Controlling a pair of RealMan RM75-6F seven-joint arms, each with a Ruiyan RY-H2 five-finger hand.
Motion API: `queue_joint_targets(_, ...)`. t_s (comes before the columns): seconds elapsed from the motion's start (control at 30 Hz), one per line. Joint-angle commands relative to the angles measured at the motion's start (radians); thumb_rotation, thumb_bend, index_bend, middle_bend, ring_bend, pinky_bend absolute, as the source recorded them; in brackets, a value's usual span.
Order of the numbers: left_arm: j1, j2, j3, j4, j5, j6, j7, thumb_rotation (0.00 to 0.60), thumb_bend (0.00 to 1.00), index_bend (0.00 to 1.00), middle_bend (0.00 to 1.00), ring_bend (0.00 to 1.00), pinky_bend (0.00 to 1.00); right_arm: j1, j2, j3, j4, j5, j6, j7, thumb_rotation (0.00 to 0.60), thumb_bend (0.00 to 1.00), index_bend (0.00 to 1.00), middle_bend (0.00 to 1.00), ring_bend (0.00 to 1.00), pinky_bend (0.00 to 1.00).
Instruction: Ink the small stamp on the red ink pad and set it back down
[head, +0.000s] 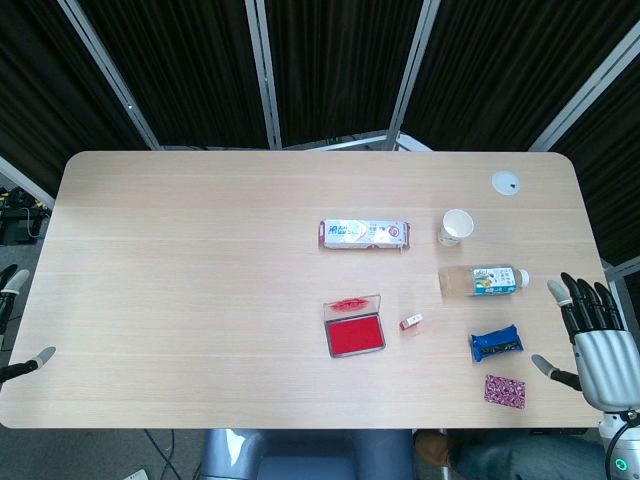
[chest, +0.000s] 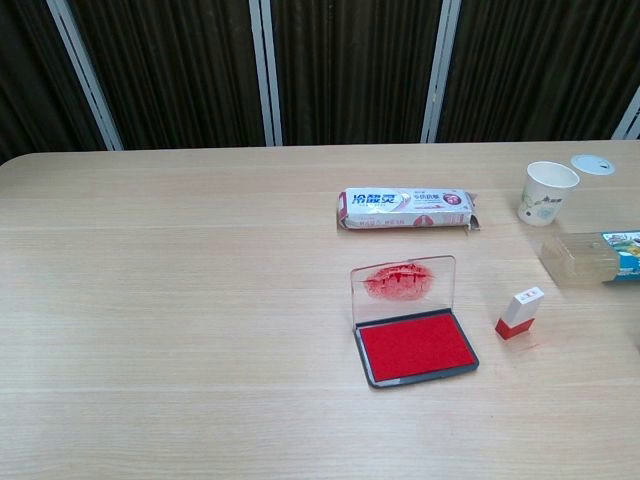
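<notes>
Small stamp: stood upright on the table, just beside the red ink pad on its right, apart from it, red base down and white top up.
Red ink pad: lay open near the table's front edge, its clear lid raised behind the red surface and smeared with red ink.
Right hand: hovered at the table's right edge, well apart from the red ink pad, fingers spread wide and holding nothing.
Left hand: only fingertips showed at the table's left edge, far from the red ink pad; it was wide open.
Handling: the stamp looked light, stiff and narrow, so likely easy to tip; its smooth plastic sides could slip.
Where to hold: probably a pinch on the white upper part, opposite sides, keeping fingers off the red inked end.
Stage: judged not begun, since the stamp was untouched.
Next move: the right hand seemed the nearer one to reach toward the stamp, lift it, and press it straight down on the pad.
Other things: a toothpaste box lay behind the red ink pad; a paper cup, a bottle on its side, a blue packet and a patterned packet lay to its right.
</notes>
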Motion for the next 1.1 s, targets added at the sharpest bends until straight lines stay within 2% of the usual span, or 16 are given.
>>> queue_joint_targets(0.03,0.000,0.000,0.000,0.000,0.000,-0.001,0.000,0.600,0.00,0.00,0.00,0.00,0.00,0.001,0.000,-0.001,0.001,0.001,-0.003,-0.001,0.600,0.00,0.00,0.00,0.00,0.00)
queue_joint_targets(0.2,-0.002,0.002,0.000,-0.002,-0.005,-0.008,-0.007,0.600,0.00,0.00,0.00,0.00,0.00,0.007,-0.009,-0.005,0.011,0.003,-0.019,0.000,0.600,0.00,0.00,0.00,0.01,0.01)
queue_joint_targets(0.23,-0.003,0.002,-0.001,-0.001,-0.007,-0.009,-0.006,0.600,0.00,0.00,0.00,0.00,0.00,0.011,-0.012,-0.005,0.015,0.006,-0.026,-0.002,0.600,0.00,0.00,0.00,0.07,0.08)
queue_joint_targets(0.37,-0.006,-0.005,-0.010,0.006,-0.017,-0.007,0.003,0.600,0.00,0.00,0.00,0.00,0.00,0.056,-0.039,0.000,0.056,-0.010,-0.083,-0.001,0.600,0.00,0.00,0.00,0.47,0.64)
queue_joint_targets(0.47,-0.011,-0.012,-0.016,0.009,-0.035,-0.018,0.016,0.600,0.00,0.00,0.00,0.00,0.00,0.129,-0.075,0.005,0.125,-0.039,-0.173,0.012,0.600,0.00,0.00,0.00,0.62,0.78)
queue_joint_targets(0.57,-0.019,-0.025,-0.024,0.012,-0.058,-0.030,0.043,0.600,0.00,0.00,0.00,0.00,0.00,0.211,-0.102,0.003,0.169,-0.059,-0.285,0.080,0.600,0.00,0.01,0.02,0.70,0.88)
queue_joint_targets(0.67,-0.026,-0.039,-0.033,0.009,-0.083,-0.041,0.078,0.600,0.00,0.00,0.00,0.00,0.00,0.296,-0.142,0.005,0.235,-0.085,-0.381,0.132,0.600,0.00,0.10,0.12,0.77,0.96)
queue_joint_targets(0.77,-0.033,-0.056,-0.041,0.002,-0.103,-0.046,0.122,0.600,0.00,0.00,0.00,0.00,0.00,0.367,-0.184,0.000,0.285,-0.098,-0.466,0.174,0.600,0.00,0.17,0.18,0.80,0.99)
queue_joint_targets(0.93,-0.044,-0.080,-0.043,0.005,-0.119,-0.058,0.177,0.600,0.00,0.00,0.00,0.00,0.00,0.443,-0.238,0.000,0.352,-0.106,-0.545,0.171,0.600,0.01,0.24,0.24,0.81,1.00)
queue_joint_targets(1.1,-0.055,-0.097,-0.052,0.015,-0.148,-0.074,0.205,0.600,0.00,0.00,0.00,0.00,0.00,0.484,-0.297,-0.018,0.425,-0.109,-0.590,0.166,0.600,0.07,0.31,0.30,0.81,1.00)
